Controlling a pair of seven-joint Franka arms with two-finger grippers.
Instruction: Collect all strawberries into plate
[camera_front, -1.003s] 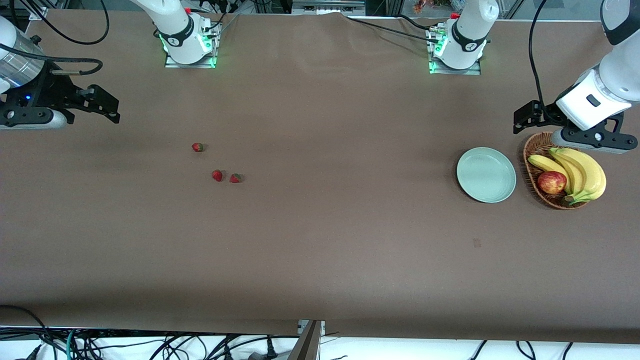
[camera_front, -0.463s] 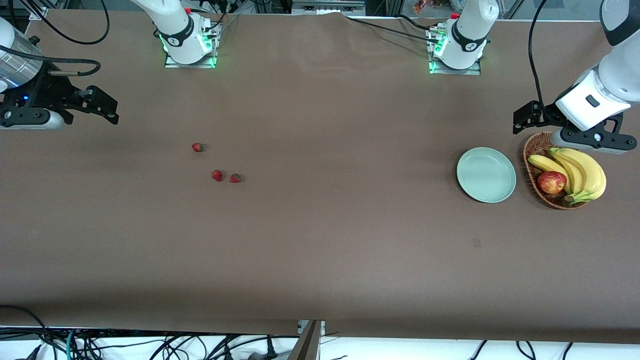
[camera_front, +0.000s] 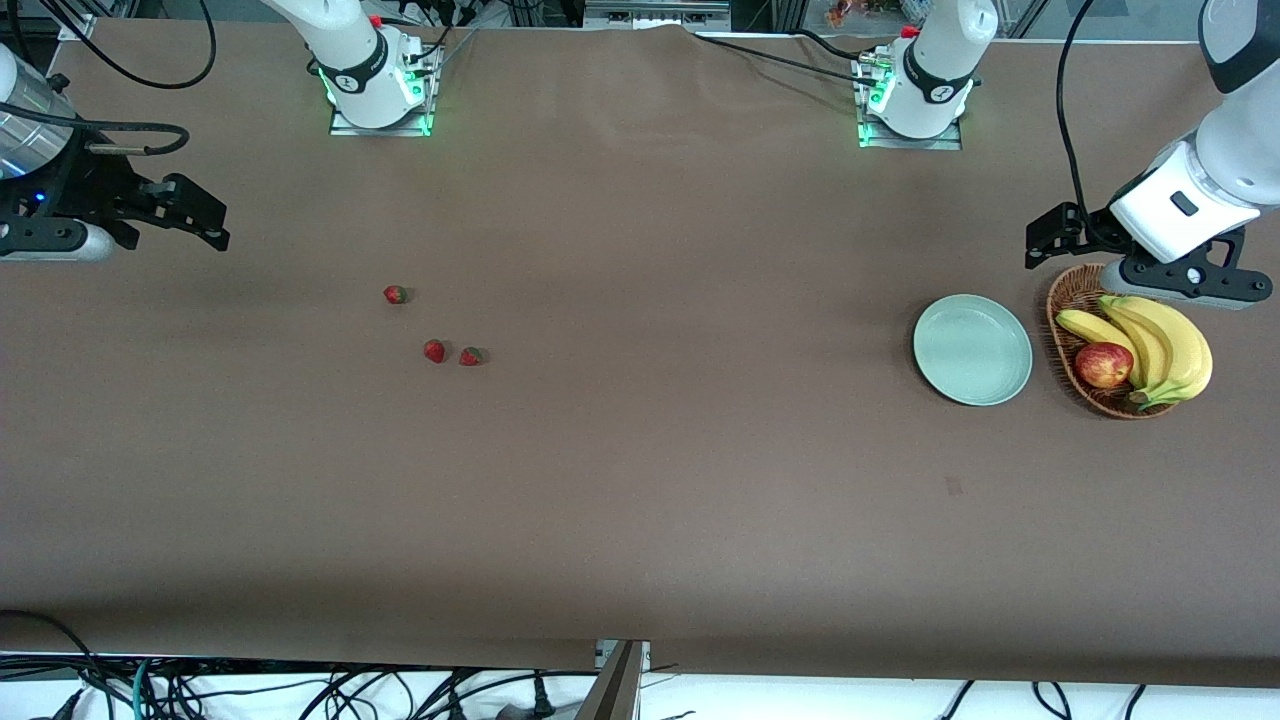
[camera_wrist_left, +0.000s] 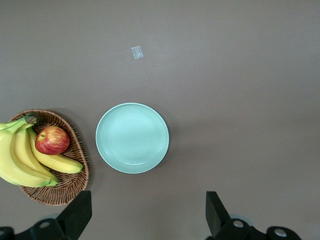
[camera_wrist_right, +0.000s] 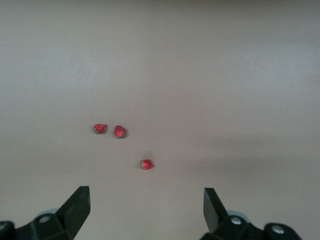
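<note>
On the brown bench (camera_front: 640, 450), three little red strawberries are lying toward the right arm's end. Two of them, strawberry one (camera_front: 434, 351) and strawberry two (camera_front: 470, 356), are sitting just beside each other (not quite touching). A third strawberry (camera_front: 396, 294) is lying near them, a bit farther from the front camera. The right wrist view is showing the same three berries on the bare bench: the pair (camera_wrist_right: 100, 129) (camera_wrist_right: 119, 131) and the single one (camera_wrist_right: 146, 164).

Toward the left arm's end, well apart from the berries, the pale green plate (camera_front: 972, 349) is sitting flat with nothing on it. Just beside it, closer to the bench's end edge, a brown wicker basket (camera_front: 1068, 305) is holding yellow bananas (camera_front: 1165, 345) and a red apple (camera_front: 1103, 365). In the left wrist view the plate (camera_wrist_left: 132, 138) and the basket (camera_wrist_left: 70, 182) are sitting side by side, with the apple (camera_wrist_left: 52, 140) tucked against the bananas (camera_wrist_left: 20, 160).

The right gripper (camera_front: 205, 215) is hanging up in the air over the bench near its end edge, and its fingers (camera_wrist_right: 77, 205) are standing wide apart with nothing between them. The left gripper (camera_front: 1050, 235) is hanging over the bench beside the basket's rim. Its fingers (camera_wrist_left: 77, 212) are spread wide apart too (nothing is in them).
</note>
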